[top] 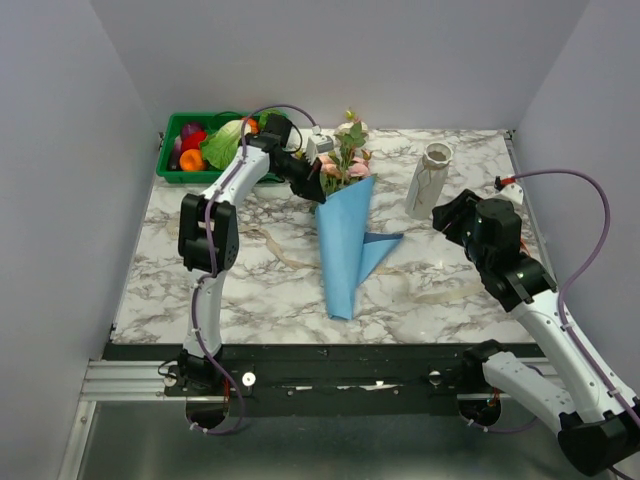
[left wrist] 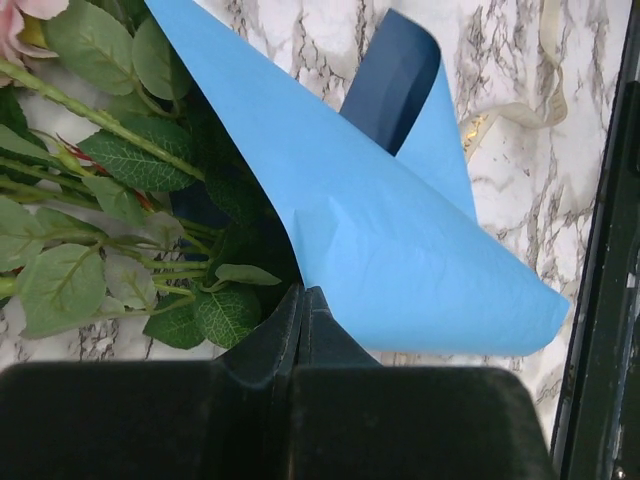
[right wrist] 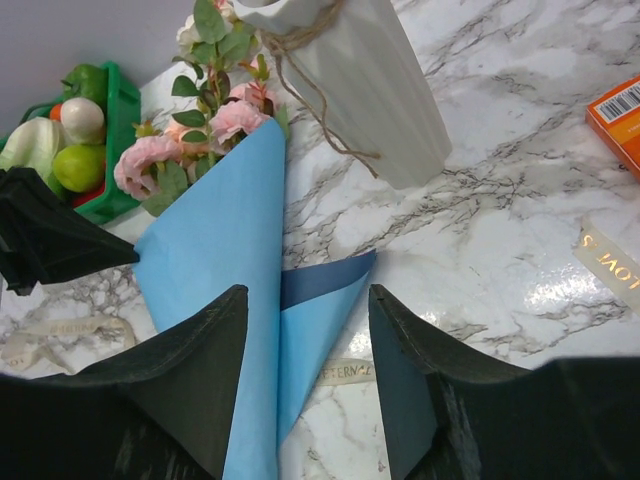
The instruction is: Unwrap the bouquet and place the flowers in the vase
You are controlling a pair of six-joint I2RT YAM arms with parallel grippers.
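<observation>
Bouquet (top: 345,230) is lying lengthwise, blooms far, tip toward the bases; your left gripper (left wrist: 303,292) is pressing shut at the open mouth of the blue paper (left wrist: 400,250), while your right gripper (right wrist: 305,300) is hanging open near the vase (top: 428,180).

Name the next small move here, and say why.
Probably draw the left gripper sideways to peel the blue paper open: its fingers are shut at the cone's rim, seemingly pinching it, and the flowers lie wrapped inside.

Marble table (top: 200,290) with wrapped bouquet (top: 345,235), vase (top: 428,180), green crate (top: 170,172), beige ribbon (right wrist: 605,262), orange packet (right wrist: 620,115)
</observation>
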